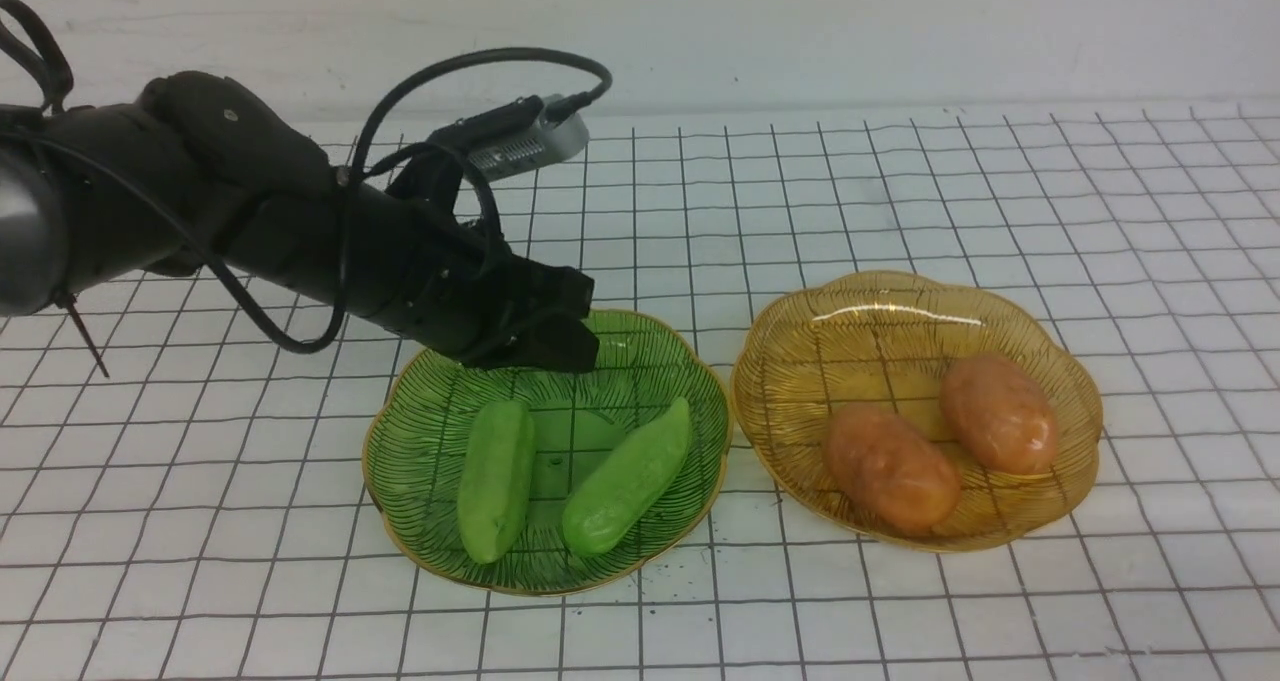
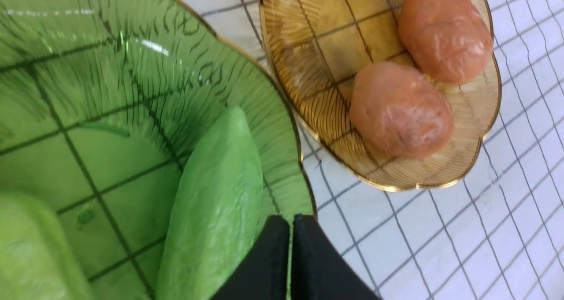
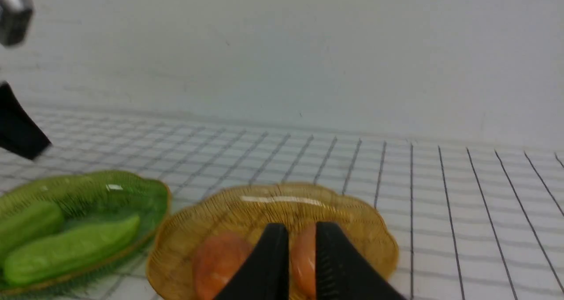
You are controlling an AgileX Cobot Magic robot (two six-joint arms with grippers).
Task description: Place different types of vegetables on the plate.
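Two light-green cucumbers (image 1: 495, 479) (image 1: 628, 476) lie in the green glass plate (image 1: 400, 481). Two orange-brown potatoes (image 1: 890, 466) (image 1: 998, 411) lie in the amber glass plate (image 1: 800, 361). My left gripper (image 1: 560, 331) hovers over the green plate's far rim, shut and empty. In the left wrist view it (image 2: 291, 223) sits beside one cucumber (image 2: 216, 203), apart from it. My right gripper (image 3: 302, 231) is out of the front view. Its jaws stand a narrow gap apart, empty, well short of the potatoes (image 3: 216, 260).
The plates stand side by side near the front of a white cloth (image 1: 1000, 191) with a black grid. A white wall (image 1: 800, 21) runs behind it. My left arm (image 1: 250, 201) and its cable reach in from the left.
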